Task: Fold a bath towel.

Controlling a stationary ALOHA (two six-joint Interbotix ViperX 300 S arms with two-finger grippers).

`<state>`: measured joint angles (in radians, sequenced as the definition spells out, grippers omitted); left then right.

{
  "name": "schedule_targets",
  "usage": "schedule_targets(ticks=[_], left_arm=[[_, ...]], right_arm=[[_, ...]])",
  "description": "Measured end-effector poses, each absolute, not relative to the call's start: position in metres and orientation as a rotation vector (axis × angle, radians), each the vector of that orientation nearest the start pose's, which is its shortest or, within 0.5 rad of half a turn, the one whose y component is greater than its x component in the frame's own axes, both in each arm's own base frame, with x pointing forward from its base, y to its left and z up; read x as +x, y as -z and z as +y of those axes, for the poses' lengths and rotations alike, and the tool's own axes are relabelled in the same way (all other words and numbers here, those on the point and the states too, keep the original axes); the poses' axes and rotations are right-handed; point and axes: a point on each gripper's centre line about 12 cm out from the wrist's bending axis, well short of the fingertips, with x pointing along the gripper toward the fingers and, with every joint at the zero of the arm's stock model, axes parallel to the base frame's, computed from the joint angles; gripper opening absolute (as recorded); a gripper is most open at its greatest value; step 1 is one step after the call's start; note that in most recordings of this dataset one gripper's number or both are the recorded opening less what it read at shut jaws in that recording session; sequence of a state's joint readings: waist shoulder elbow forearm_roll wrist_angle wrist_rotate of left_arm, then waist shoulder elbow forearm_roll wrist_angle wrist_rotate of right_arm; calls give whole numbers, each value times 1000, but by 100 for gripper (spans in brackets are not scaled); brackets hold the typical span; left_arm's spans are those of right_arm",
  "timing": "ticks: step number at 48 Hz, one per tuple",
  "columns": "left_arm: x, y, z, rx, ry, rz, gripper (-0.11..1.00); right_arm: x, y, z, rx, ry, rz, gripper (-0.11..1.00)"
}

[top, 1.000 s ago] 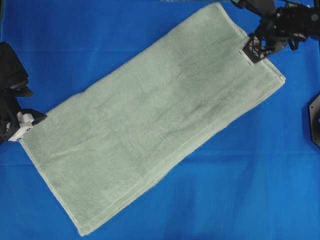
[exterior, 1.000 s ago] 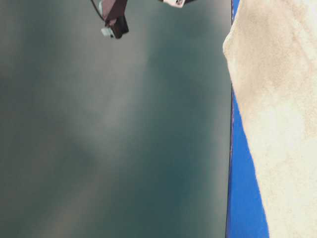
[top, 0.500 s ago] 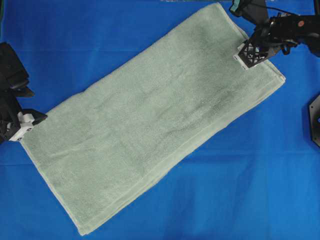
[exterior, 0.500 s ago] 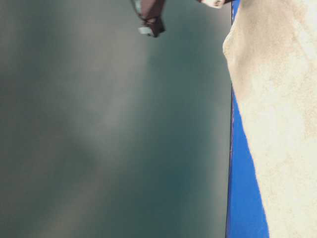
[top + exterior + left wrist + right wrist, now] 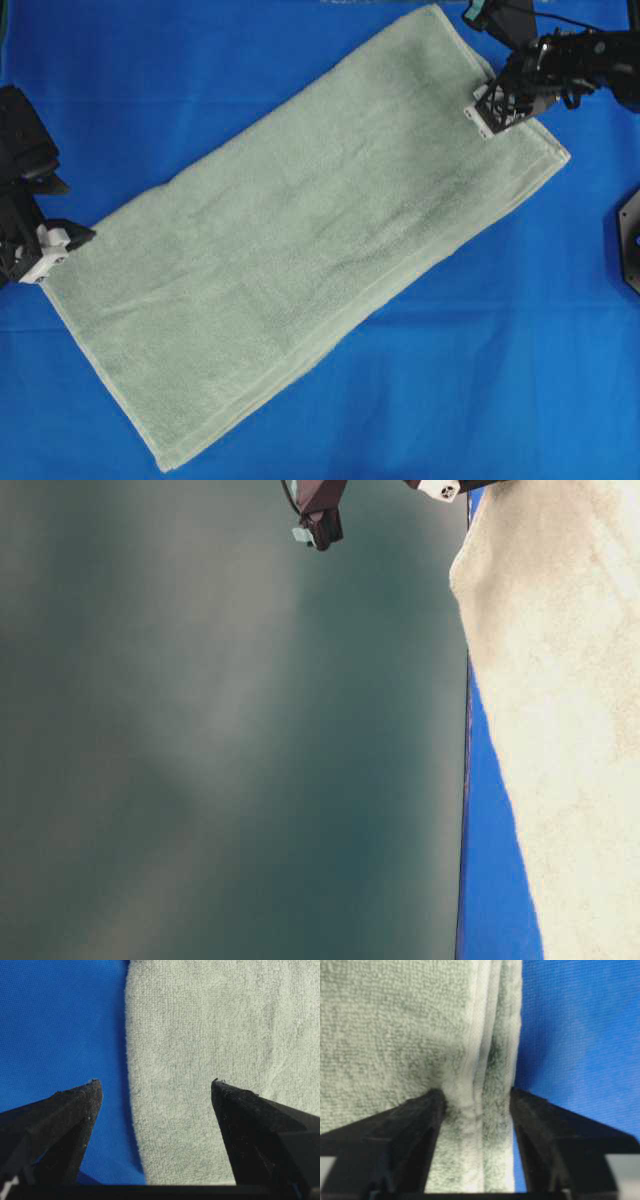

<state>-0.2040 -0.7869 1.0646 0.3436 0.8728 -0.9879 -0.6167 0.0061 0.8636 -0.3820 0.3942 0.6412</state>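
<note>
- Where the blue cloth surface [image 5: 300, 60] spans the whole workspace, the bath towel [image 5: 300, 240] lies flat and diagonal on it, doubled over.
- Right gripper [image 5: 477, 1105] pressed down on the towel's upper right hemmed edge; fingers bunch the layered hem between them.
- Left gripper [image 5: 155, 1092] spread wide, straddling the towel's left edge, gripping nothing.

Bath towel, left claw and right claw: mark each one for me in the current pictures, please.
bath towel [image 5: 300, 250]: overhead view, middle of the pile.
left claw [image 5: 155, 1091]: left wrist view, the gap between its tips, over the towel's edge.
right claw [image 5: 477, 1100]: right wrist view, between its tips, on the bunched hem.
</note>
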Motion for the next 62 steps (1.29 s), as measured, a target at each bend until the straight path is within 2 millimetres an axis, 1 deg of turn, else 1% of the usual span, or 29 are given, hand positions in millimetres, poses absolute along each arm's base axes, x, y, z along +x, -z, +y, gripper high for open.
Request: schedule_targets(ticks=[6,8,9,14,21,26,29,30,33,36,38,41,45,48,51,54,57,59,62], left_arm=[[170,-196,-4,-427,-455,998,84],[170,-196,-4,-425,-455,999,84],[170,-196,-4,-426,-454,998,84],[170,-197,-4,-427,-452,994,84],[170,-197,-4,-432,-454,992,84],[169,-197,-4,-434,-453,991,84],[170,-198,-4,-437,-453,990,84],[170,-197,-4,-435,-454,993,84],[170,-197,-4,-435,-455,992,84],[170,-197,-4,-436,-452,990,84],[170,-197,-4,-435,-453,992,84],[170,-197,-4,-432,-450,991,84],[170,-197,-4,-429,-448,992,84],[170,-198,-4,-429,-449,991,84],[170,-197,-4,-430,-450,993,84],[170,-197,-4,-429,-448,992,84],[170,-197,-4,-426,-447,992,84],[170,-197,-4,-428,-447,992,84],[170,-198,-4,-425,-446,991,84]], right_arm=[[230,-82,-178,545,807,1075,27],[230,-81,-176,550,795,1052,21],[230,-80,-175,550,789,1042,20],[227,-80,-172,555,783,1023,20],[220,-88,-169,554,814,1072,17],[215,-104,-160,533,842,1145,17],[219,-121,-157,514,848,1144,17],[222,-131,-155,510,852,1132,17],[228,-151,-151,497,850,1104,17],[234,-165,-146,482,843,1087,17],[237,-172,-143,480,844,1083,17],[241,-177,-140,486,844,1075,17],[249,-177,-135,492,836,1073,17],[259,-176,-129,493,821,1075,17],[277,-176,-118,487,788,1070,17],[301,-176,-104,477,739,1059,17],[331,-178,-84,453,675,1044,17],[355,-181,-69,423,624,1033,17],[386,-183,-46,382,558,1021,17]])
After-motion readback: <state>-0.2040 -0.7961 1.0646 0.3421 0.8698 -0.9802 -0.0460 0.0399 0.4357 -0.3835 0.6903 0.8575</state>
